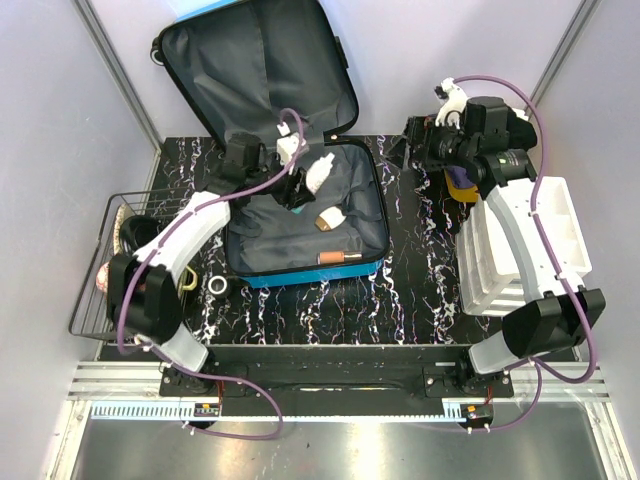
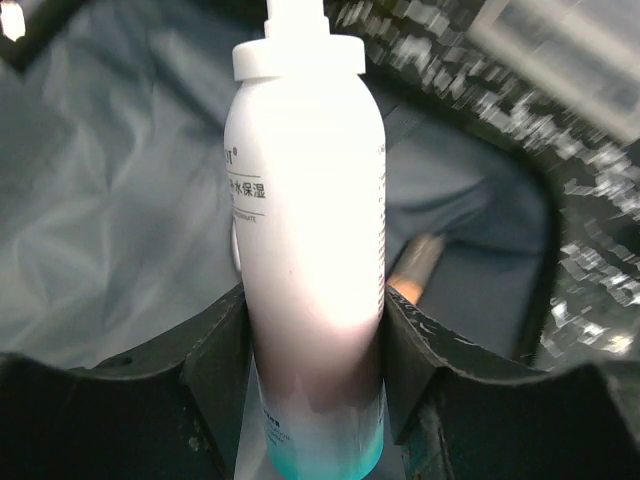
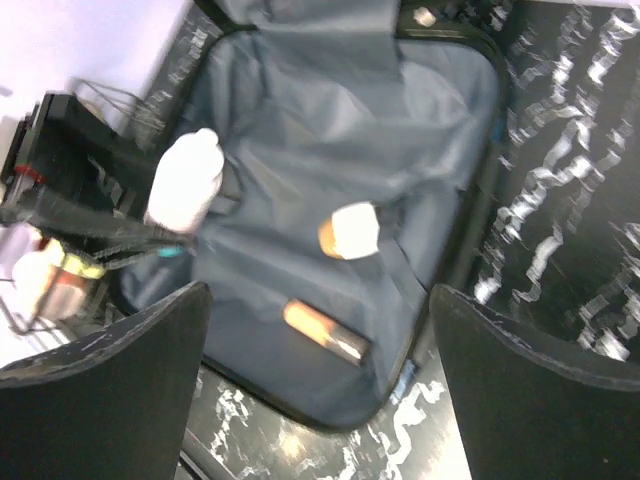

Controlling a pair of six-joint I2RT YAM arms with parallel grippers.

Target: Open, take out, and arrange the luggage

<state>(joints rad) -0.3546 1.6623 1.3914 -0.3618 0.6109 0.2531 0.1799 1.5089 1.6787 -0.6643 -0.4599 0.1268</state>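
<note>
Left wrist view: a white bottle is held tight between the two fingers of the left gripper. The bottle is touched on both sides, low down near its blue-green end. Its long side runs from the bottom of the frame to the top, with the cap far from the fingers.

In the top view, the bottle is seen over the open suitcase, near the middle of the frame. The suitcase lies right under these fingers, so the left arm is much the nearer one. The lid is stood up at the top of the frame. The bottle has already been lifted up, so that the blue wall of the suitcase is not bumped.

Two more things are left on the grey lining: a small white thing with a brown end just beside the bottle, and an orange tube nearer the bottom wall.

A wire basket is seen at the left and a white tray at the right. The right gripper is spread wide with nothing in it, well apart at the upper right.
</note>
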